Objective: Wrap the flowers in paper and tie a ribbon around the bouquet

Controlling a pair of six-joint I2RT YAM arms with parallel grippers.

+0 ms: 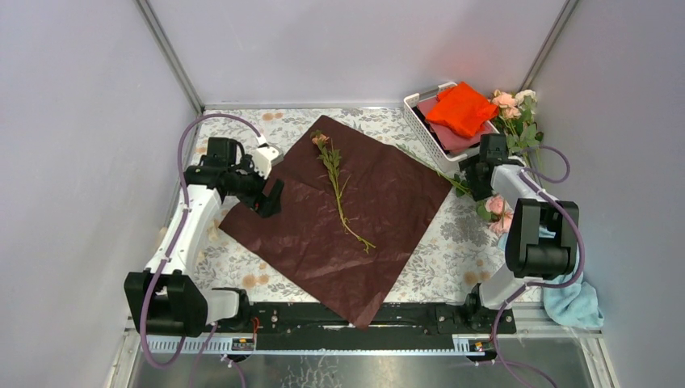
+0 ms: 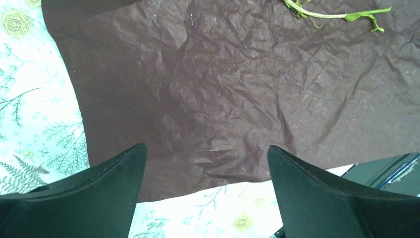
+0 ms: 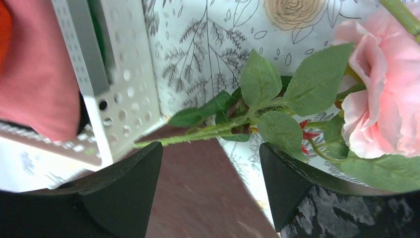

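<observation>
Rose sprig [image 1: 338, 190] on maroon paper [image 1: 380, 234].
My right gripper [image 3: 210, 148] hangs released by a pink rose [image 3: 376, 99]; my left gripper [image 2: 207, 148], released, over the paper.

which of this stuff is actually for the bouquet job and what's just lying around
For the job: paper, rose stem lying on it, flowers on the right. No ribbon in view.
Lying about: white basket, orange cloth, pink cloth, blue towel.

Spread out flat, the paper [image 1: 339, 226]. On its middle, a single flower stem [image 1: 339, 190], bloom toward the far edge. Just off the paper's far-right side, a basket [image 1: 419, 124], folded cloths [image 1: 462, 111] in it. Further right of the paper, the flowers [image 1: 514, 113].
</observation>
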